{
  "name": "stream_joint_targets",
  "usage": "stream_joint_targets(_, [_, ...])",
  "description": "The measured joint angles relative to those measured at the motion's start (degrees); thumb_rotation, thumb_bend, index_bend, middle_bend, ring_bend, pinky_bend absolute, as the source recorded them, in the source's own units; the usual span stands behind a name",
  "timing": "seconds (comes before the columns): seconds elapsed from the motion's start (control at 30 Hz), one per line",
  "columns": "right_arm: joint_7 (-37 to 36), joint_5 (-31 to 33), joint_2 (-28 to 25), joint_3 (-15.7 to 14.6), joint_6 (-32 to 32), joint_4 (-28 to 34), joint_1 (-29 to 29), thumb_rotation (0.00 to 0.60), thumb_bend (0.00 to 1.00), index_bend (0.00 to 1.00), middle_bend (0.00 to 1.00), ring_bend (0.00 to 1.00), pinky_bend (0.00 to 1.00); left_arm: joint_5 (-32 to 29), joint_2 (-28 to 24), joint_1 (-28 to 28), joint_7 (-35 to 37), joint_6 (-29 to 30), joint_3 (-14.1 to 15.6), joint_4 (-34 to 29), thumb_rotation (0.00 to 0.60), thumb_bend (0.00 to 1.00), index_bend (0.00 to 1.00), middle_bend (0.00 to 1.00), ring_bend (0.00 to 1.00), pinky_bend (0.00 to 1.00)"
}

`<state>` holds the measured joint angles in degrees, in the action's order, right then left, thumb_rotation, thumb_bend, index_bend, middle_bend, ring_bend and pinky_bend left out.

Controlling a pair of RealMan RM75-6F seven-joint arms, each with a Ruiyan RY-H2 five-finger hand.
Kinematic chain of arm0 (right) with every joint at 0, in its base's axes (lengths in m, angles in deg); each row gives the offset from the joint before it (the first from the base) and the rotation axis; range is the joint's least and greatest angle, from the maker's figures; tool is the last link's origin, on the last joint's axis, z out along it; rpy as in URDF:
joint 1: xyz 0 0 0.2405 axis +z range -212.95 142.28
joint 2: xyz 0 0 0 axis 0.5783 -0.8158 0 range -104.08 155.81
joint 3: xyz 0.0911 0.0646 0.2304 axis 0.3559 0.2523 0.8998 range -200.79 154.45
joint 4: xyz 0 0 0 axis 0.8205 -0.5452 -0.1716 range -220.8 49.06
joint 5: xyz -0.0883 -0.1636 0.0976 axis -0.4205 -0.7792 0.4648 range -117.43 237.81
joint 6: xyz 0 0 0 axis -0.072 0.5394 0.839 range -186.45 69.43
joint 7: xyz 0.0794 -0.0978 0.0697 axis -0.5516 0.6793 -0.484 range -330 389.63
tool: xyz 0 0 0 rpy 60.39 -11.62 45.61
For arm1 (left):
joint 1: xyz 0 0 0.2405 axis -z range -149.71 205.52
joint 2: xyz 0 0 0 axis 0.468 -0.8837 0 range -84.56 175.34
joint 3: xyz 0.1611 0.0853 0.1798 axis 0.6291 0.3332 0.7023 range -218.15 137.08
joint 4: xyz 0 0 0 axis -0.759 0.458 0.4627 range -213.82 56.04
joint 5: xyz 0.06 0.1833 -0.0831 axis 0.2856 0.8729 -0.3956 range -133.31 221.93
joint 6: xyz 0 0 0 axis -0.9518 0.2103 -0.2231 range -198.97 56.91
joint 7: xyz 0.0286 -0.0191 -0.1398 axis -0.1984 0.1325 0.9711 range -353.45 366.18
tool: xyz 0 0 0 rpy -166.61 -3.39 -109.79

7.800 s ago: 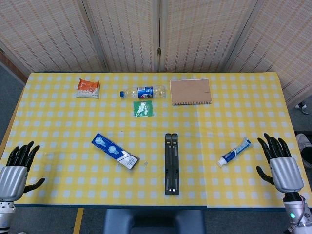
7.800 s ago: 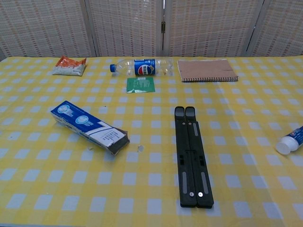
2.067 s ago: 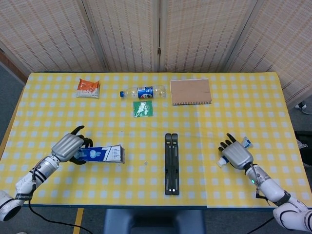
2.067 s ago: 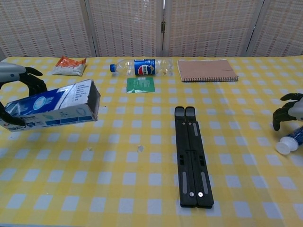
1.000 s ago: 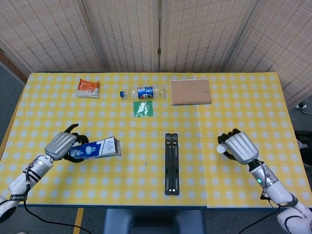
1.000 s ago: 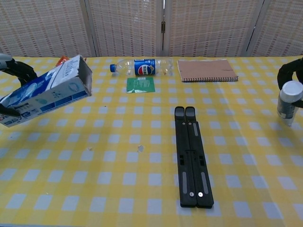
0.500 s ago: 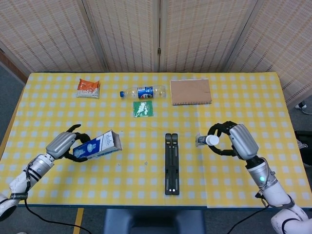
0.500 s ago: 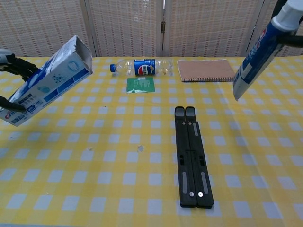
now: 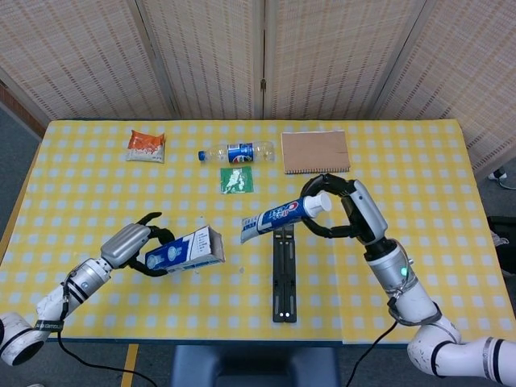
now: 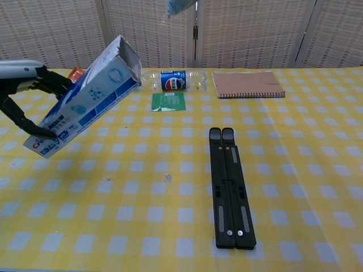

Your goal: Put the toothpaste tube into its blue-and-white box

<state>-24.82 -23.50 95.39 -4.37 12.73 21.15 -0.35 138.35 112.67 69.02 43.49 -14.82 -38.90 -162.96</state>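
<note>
My left hand grips the blue-and-white box around its closed end, fingers wrapped over the top and under the bottom. In the chest view that hand shows at about 9 o'clock, and the box is lifted off the counter and tilted, its open mouth raised toward 1 o'clock. In the head view the open end faces 3 o'clock, toward the tube.

My right hand holds the toothpaste tube at its white cap end, fingers curled around the cap. The tube is in the air above the top of the black folding stand, lying nearly level with its flat crimped tail pointing to 9 o'clock. The tail is near the box mouth but apart from it; the tube is not in the box. In the chest view only the tail of the tube shows at 12 o'clock on the frame edge, and I cannot see my right hand there.

The stand lies flat near the counter's middle, running from 12 to 6 o'clock. Along the far edge I see an orange snack packet, a clear bottle with a blue label lying on its side, a small green packet just in front of it, and a brown spiral notebook at the bottle's 3 o'clock.
</note>
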Motion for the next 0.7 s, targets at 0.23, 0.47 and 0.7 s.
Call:
stream_joint_targets(0.23, [-3.93, -0.71, 2.65, 0.54, -0.85, -0.07, 1.57, 0.6, 0.34, 0.73, 0.59, 0.55, 0.44, 0.78, 0.42, 1.91, 0.9, -1.15, -0.34, -0.66, 0.6, 0.2, 0.45, 0.59, 0.43, 0.0])
stream_joint_targets(0.47, [-4.58, -0.67, 2.68, 0.28, -1.26, -0.04, 1.58, 0.6, 0.34, 0.73, 0.59, 0.55, 0.44, 1.06, 0.32, 2.7, 4.24, -0.94, -0.47, -0.01, 0.6, 0.2, 0.46, 0.59, 0.43, 0.0])
stream_joint_targets(0.7, [-6.58, 0.1, 2.75, -0.26, -2.99, -0.39, 1.79, 0.6, 0.34, 0.73, 0.59, 0.54, 0.44, 2.36, 0.08, 3.83, 10.47, -0.57, 0.12, 1.77, 0.6, 0.2, 0.46, 0.59, 0.43, 0.0])
